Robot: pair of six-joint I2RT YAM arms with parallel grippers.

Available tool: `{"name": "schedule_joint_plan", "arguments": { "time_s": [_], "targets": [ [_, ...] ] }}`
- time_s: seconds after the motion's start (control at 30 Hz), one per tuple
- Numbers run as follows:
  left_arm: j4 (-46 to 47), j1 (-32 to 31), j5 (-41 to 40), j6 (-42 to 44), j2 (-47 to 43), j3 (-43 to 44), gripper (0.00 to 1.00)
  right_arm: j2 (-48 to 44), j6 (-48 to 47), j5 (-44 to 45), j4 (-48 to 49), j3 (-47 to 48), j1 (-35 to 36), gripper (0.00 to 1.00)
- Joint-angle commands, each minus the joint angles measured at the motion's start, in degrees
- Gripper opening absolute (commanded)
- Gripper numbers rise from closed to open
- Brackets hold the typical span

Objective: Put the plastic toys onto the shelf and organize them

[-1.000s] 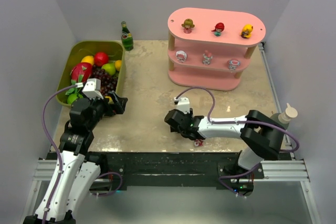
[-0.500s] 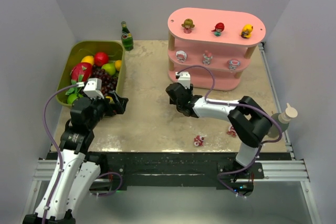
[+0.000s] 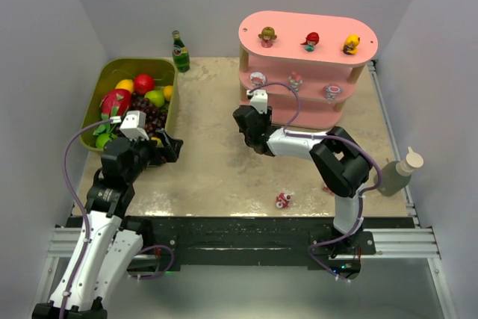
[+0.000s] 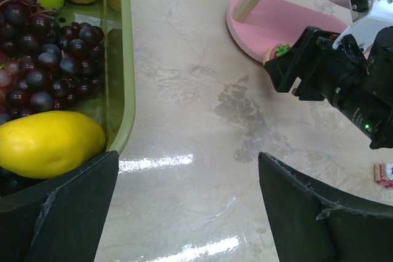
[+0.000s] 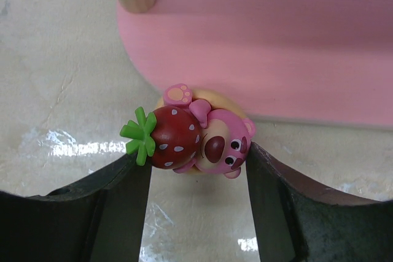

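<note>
The counter (image 3: 216, 162) carries all items. The shelf (image 3: 306, 31) stands directly ahead of the right end effector (image 5: 193, 162), with its bottom board and one post just beyond the fingertips. The bin (image 4: 127, 59) lies to the left of the left end effector (image 4: 187, 207). It holds grapes (image 4: 49, 59) and a yellow fruit (image 4: 49, 142), both close to the left finger.

The left end effector hovers over the counter with its jaws fully apart and holds nothing. The right end effector grips the bear (image 5: 212, 145), a pink toy hugging a strawberry, with one finger on each side. The bear is at the edge of the bottom board; contact with the board cannot be determined.

Six toys (image 3: 295, 81) stand on the shelf above the right end effector, three on the top tier and three on the middle tier. A loose toy (image 3: 283, 200) lies on the counter well behind the right end effector.
</note>
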Motion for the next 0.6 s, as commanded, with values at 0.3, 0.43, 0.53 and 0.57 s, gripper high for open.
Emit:
{"name": "schedule_joint_plan", "arguments": {
  "time_s": [0.3,0.43,0.53,0.57],
  "targets": [
    [0.35,0.35,0.38,-0.20,0.22,-0.37,1.00,2.61,-2.22,5.18,6.83,4.30,-1.51,0.36],
    [0.35,0.35,0.30,-0.20,0.22,-0.37,1.00,3.58,-4.06,5.44,8.50,4.47,-1.43,0.38],
    [0.35,0.35,0.38,-0.20,0.31,-0.37,1.00,4.28,-4.50,6.40,8.68,4.74,-1.42,0.40],
    [0.35,0.35,0.38,-0.11,0.31,-0.37,1.00,4.55,-4.68,6.41,8.94,4.74,-1.60,0.41]
  ]
}}
